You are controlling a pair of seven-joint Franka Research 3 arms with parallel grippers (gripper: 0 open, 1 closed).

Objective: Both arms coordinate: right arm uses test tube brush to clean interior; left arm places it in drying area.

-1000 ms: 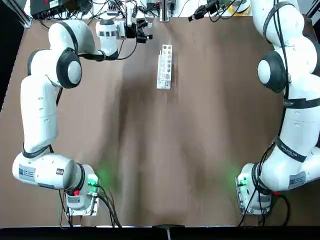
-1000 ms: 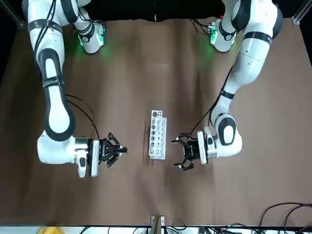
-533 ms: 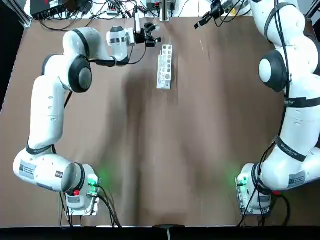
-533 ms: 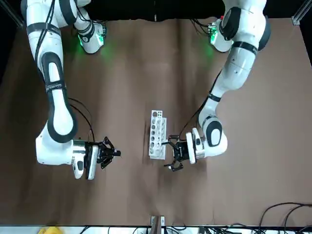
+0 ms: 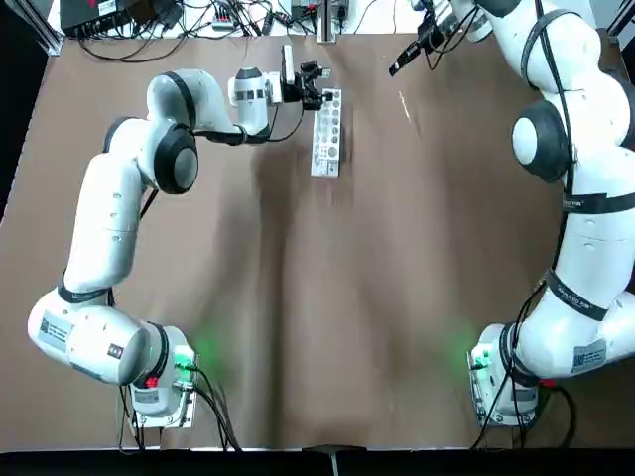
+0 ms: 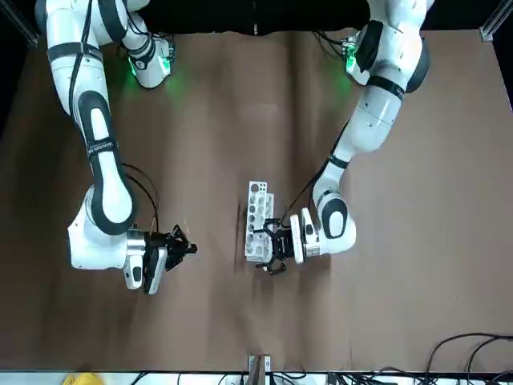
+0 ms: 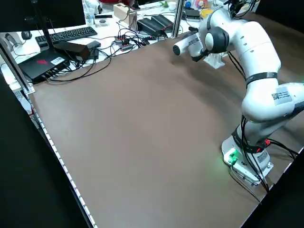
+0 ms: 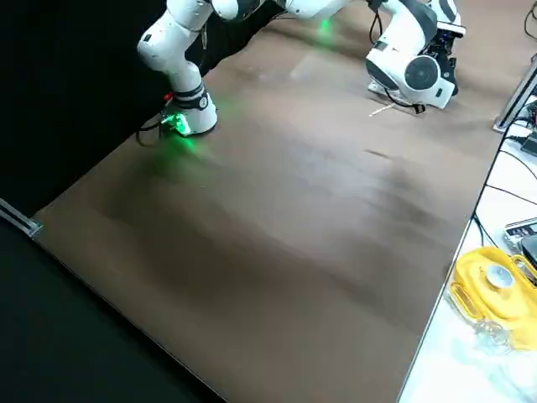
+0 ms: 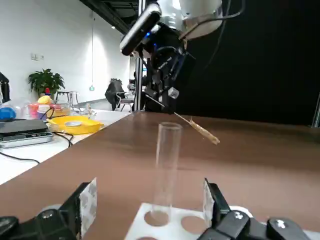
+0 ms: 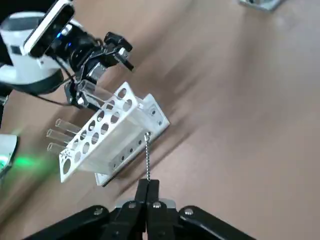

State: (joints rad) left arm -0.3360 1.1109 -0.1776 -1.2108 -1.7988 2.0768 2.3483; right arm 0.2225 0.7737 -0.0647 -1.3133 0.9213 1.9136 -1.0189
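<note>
The drying area, a white rack (image 5: 326, 139) with round holes, stands at the table's far middle. In the left wrist view a clear test tube (image 9: 167, 150) stands upright in one of its holes (image 9: 190, 227). My left gripper (image 5: 322, 87) is open at the rack's far end (image 6: 256, 216), and the tube shows between its fingers (image 9: 87, 200) without being gripped. My right gripper (image 5: 395, 67) hangs to the rack's right, shut on the test tube brush (image 10: 147, 160), whose pale bristle end (image 5: 404, 104) points toward the arm bases. More tubes (image 10: 62, 135) lie in the rack.
Cables and electronics (image 5: 149, 15) crowd the strip beyond the table's far edge. A keyboard (image 7: 71, 34) and a yellow object (image 8: 495, 285) sit on the bench past that edge. The brown tabletop (image 5: 327, 317) between the arm bases is bare.
My left gripper has swung right along the far edge until it reached the rack's end. My right gripper has shifted slightly nearer with the brush still in it.
</note>
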